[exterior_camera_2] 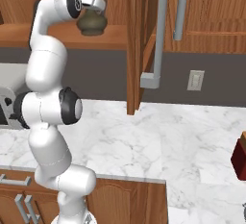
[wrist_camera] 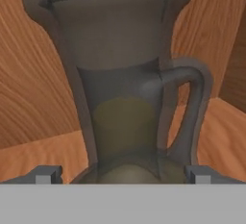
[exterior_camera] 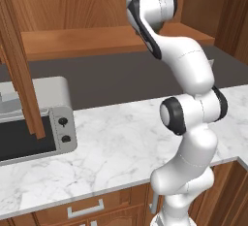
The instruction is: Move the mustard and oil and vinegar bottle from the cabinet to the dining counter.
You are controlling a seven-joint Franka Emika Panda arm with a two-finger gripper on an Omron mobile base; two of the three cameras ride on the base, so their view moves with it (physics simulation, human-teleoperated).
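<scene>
My hand (wrist_camera: 122, 174) is raised into the cabinet (exterior_camera: 92, 7), fingers (wrist_camera: 45, 174) spread wide and empty. The flask (wrist_camera: 129, 103) stands upright on the shelf (exterior_camera_2: 115, 38) directly ahead, its neck between my fingertips, long axis vertical, side handle on the hand view's right. I judge a short advance would seat the neck for closing.

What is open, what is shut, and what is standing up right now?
oil and vinegar bottle: upright on the cabinet shelf, between the gripper's fingertips, not yet gripped.
gripper: open, either side of the flask's neck.
cabinet: door open.
toaster oven: door shut.
drawer: shut.
</scene>
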